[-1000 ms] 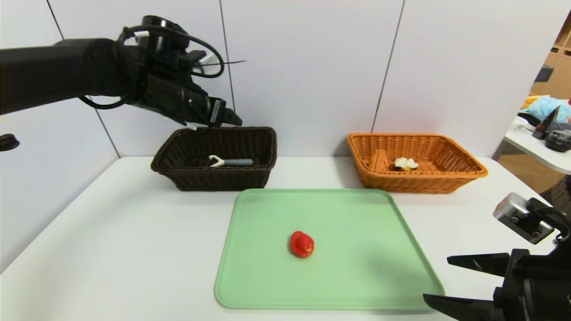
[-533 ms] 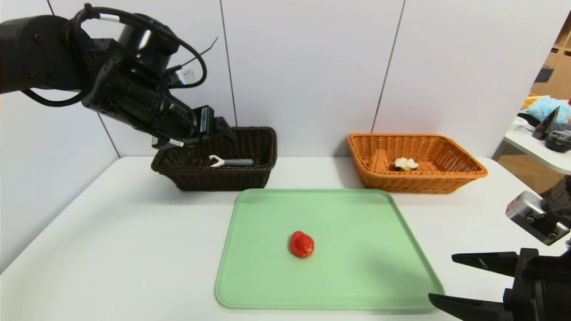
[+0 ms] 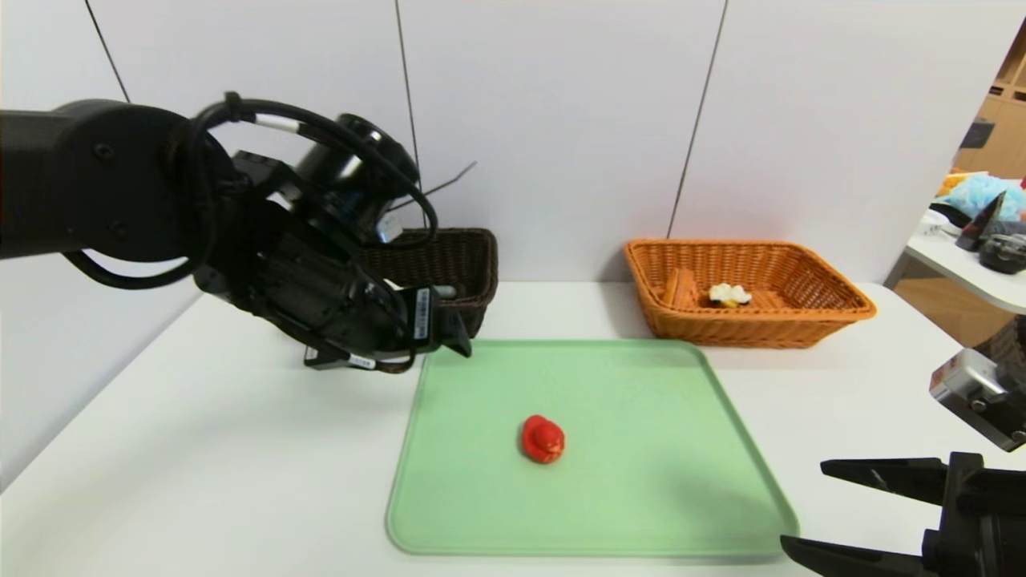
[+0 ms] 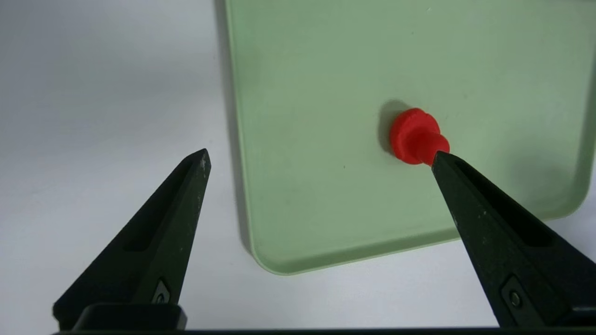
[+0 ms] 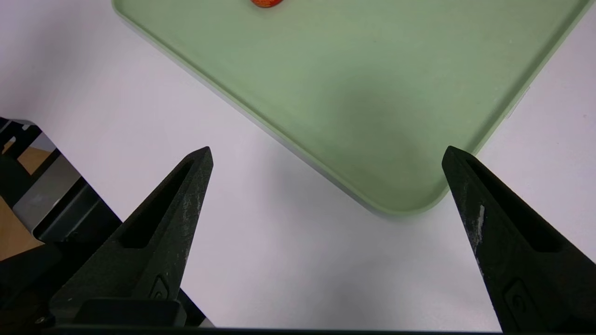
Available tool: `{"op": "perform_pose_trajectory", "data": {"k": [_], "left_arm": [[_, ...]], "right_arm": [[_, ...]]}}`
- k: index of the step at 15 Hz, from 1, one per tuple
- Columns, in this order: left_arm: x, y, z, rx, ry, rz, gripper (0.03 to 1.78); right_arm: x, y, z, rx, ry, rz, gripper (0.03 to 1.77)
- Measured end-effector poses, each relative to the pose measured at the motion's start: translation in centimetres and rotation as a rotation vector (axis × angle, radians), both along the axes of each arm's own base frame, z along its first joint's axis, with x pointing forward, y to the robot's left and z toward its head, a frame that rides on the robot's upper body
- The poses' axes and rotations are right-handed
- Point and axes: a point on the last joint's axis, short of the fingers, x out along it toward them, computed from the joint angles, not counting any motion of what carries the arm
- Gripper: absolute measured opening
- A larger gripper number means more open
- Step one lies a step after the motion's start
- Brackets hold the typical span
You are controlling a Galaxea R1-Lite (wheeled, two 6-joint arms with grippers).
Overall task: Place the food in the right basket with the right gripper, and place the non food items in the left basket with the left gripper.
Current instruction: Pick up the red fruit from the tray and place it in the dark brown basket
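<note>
**Small red rubber duck-like toy point(image 3: 543, 438): waiting for the left claw**

Lying alone on the flat pale-green plastic tray point(image 3: 641, 385), near the tray's middle and a little toward its near left side. Not touched by anything.

Left claw point(image 4: 320, 155): released, jaws spread wide, nothing between them. Poised above the tray's far left corner, tilted downward toward the toy, well short of it. In the left wrist view one finger merely overlaps the toy along the line of sight; no contact.

Probable step in hand: the reach for the toy. To do it well:
- Bring the claw over the tray's middle before dropping, so the jaws straddle the toy rather than nudge it sideways.
- Come down close to the tray floor; a low, rounded, rubbery shape, likely to squirt out of a high or off-centre pinch.
- Close across the narrower waist rather than the broad cap, and gently, since soft rubber gives.
- Lift clear of the tray's raised rim before swinging off.

Round about: dark brown woven wicker basket point(image 3: 465, 264) just past the tray's far left corner, largely hidden behind the left arm. Orange-tan woven wicker basket point(image 3: 834, 308) past the tray's far right corner, with a brown wedge and a separate white-and-yellow item point(image 3: 729, 295) already inside. Right claw point(image 5: 327, 151) idle off the tray's near right corner, likewise spread wide and holding nothing. White bench point(image 3: 200, 449) beneath it all.

In the way: nothing between claw and toy. Only cautions are the tray rim and, later, the dark basket's near wall.
</note>
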Motion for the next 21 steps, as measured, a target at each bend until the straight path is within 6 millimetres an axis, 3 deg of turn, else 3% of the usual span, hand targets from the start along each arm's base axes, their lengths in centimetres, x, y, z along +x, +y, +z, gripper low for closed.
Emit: {"op": "perform_pose_trajectory", "data": {"k": [4, 8, 16, 21], "left_arm": [[-1.4, -4.4, -2.4, 0.043, 0.045, -0.035, 1.69], [-1.5, -7.8, -3.7, 0.072, 0.041, -0.030, 1.69], [-0.3, -11.8, -5.5, 0.135, 0.085, 0.028, 1.69], [0.8, -13.4, -7.3, 0.175, 0.123, 0.045, 1.69]], "right_arm": [[-0.2, -0.1, -0.2, -0.001, 0.004, -0.003, 1.70], [-0.2, -0.1, -0.3, 0.009, 0.016, -0.011, 1.70], [-0.2, -0.1, -0.3, 0.010, 0.017, -0.012, 1.70], [-0.2, -0.1, -0.4, 0.009, 0.020, -0.014, 1.70]]}}
